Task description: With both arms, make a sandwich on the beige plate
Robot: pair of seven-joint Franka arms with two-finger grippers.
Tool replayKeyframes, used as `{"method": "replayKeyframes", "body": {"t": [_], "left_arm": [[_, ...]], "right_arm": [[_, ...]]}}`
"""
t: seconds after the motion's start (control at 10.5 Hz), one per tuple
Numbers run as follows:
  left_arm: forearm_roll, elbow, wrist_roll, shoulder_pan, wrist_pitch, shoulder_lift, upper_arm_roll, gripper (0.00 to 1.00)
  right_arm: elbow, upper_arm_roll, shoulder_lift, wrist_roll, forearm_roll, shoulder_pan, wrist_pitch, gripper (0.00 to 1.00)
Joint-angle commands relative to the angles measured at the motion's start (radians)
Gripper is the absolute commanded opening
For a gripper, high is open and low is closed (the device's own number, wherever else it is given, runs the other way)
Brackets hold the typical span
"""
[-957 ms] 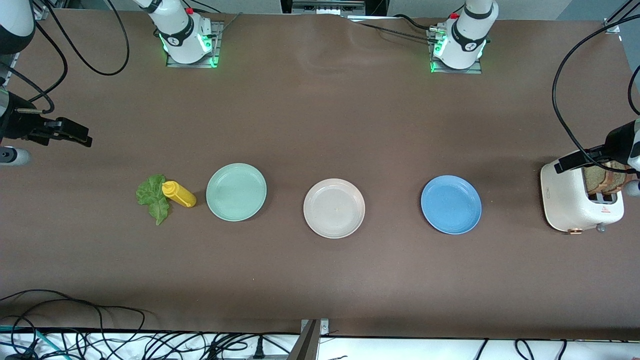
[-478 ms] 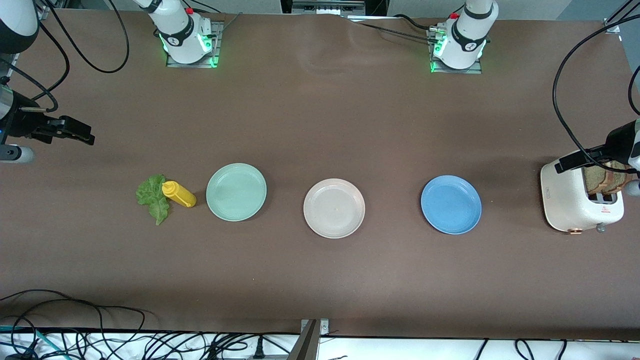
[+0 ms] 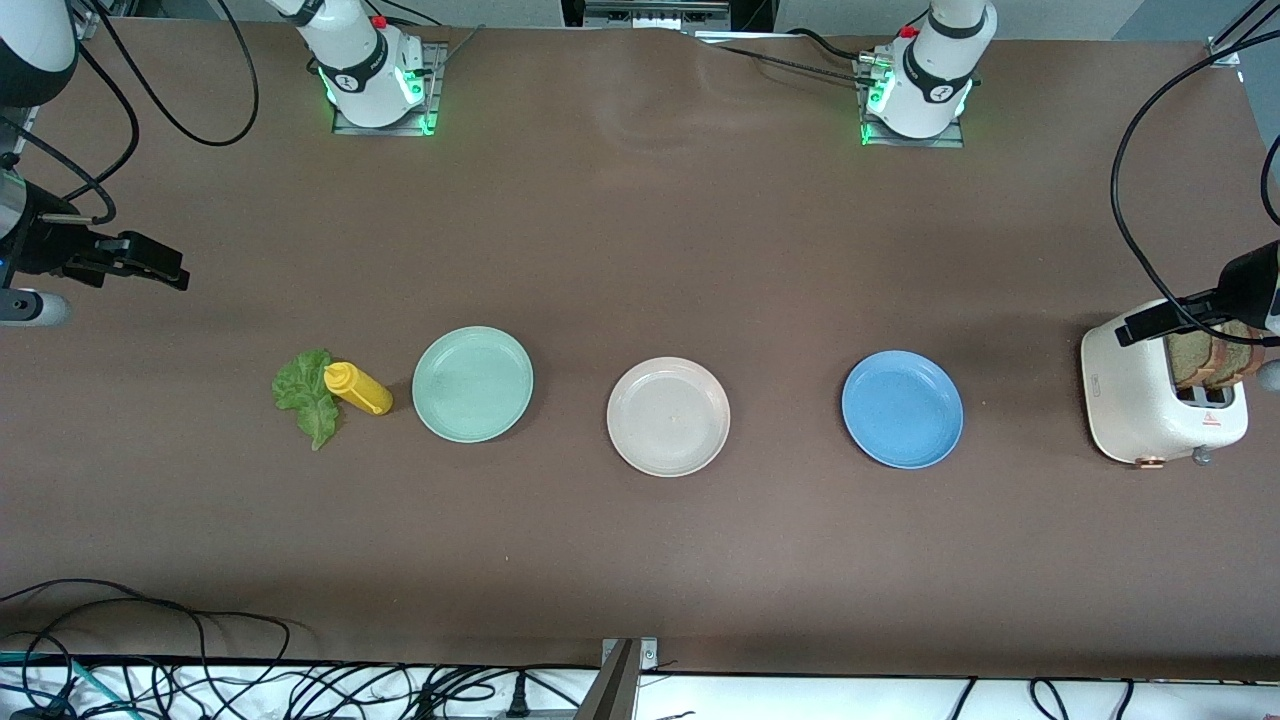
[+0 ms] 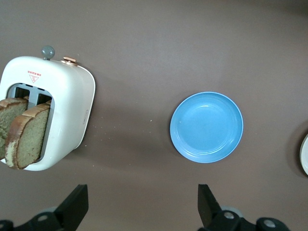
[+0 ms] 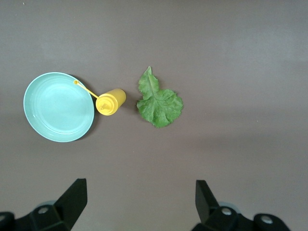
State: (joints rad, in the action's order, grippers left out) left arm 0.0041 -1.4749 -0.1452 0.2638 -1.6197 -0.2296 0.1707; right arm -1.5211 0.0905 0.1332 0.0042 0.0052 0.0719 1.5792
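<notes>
At the left arm's end of the table, two bread slices [image 4: 21, 132] stand in the toaster [image 3: 1140, 395], soft and crushable, best pinched at the crust; beige plate [image 3: 668, 416] bare mid-table; both grippers' jaws wide.

White arms [image 3: 355, 60], black bands, green-lit bases, black cables.
</notes>
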Motion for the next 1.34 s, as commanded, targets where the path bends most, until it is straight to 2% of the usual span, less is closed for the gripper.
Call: {"method": "replayKeyframes", "body": {"t": [0.0, 1.24], "left_arm": [[-0.007, -0.01, 0.012, 0.006, 0.006, 0.018, 0.0, 1.0], [-0.007, -0.013, 0.022, 0.026, 0.006, 0.019, 0.003, 1.0]], "right_arm": [[-0.039, -0.005, -0.037, 0.008, 0.018, -0.004, 0.009, 1.0], [-0.044, 0.0, -0.035, 0.003, 0.018, -0.004, 0.005, 1.0]]}}
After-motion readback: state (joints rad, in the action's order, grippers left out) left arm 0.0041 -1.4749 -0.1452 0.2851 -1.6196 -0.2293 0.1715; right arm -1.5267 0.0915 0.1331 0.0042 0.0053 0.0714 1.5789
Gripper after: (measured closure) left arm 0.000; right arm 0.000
